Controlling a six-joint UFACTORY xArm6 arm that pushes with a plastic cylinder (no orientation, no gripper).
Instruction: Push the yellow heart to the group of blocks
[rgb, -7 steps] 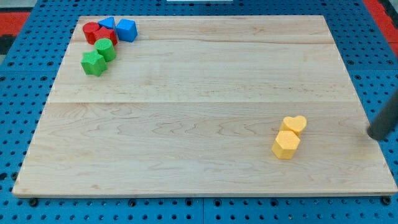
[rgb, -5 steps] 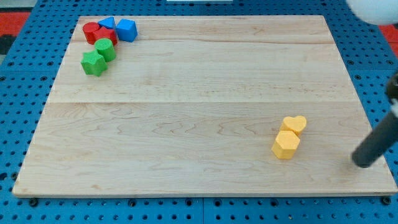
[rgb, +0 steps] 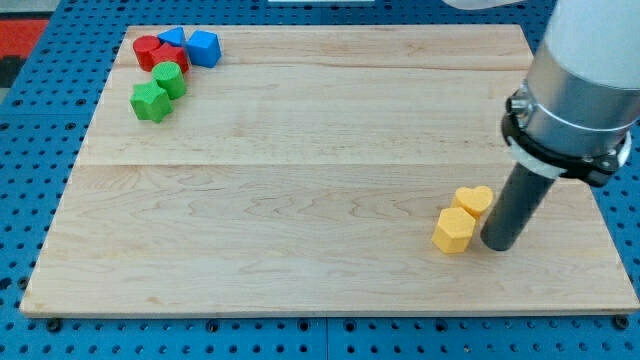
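Surface: pale wooden board (rgb: 300, 180) made of long planks, lying on a blue perforated base (rgb: 40, 200); a red area of the base shows at the view's top corners.

Item 1: yellow heart-shaped block (rgb: 475, 200), toward 4 o'clock from the board's middle, resting flat on the wood. Its lower-left side meets item 2.

Item 2: yellow hexagonal block (rgb: 453, 230), at 7 o'clock from the heart and touching it.

Item 3: my tip (rgb: 498, 246), the lower end of a straight dark rod hanging from a grey cylindrical arm body (rgb: 580, 80) with a black collar. The tip sits on the board at roughly 5 o'clock from the heart, just beside it, and at 3 o'clock from the hexagon, close by; whether the rod actually touches either yellow block cannot be made out. The rod carries no jaws, so it holds nothing.

Item 4: group of blocks at 10 o'clock on the board, well apart from the yellow pair. Contents: red cylinder block (rgb: 147, 51); second red block (rgb: 172, 55) of unclear shape, partly hidden; blue triangular block (rgb: 173, 39); blue block (rgb: 204, 48) with angled faces; green rounded block (rgb: 169, 79); green star-like block (rgb: 151, 102). All six lie close together, neighbours touching or nearly so.
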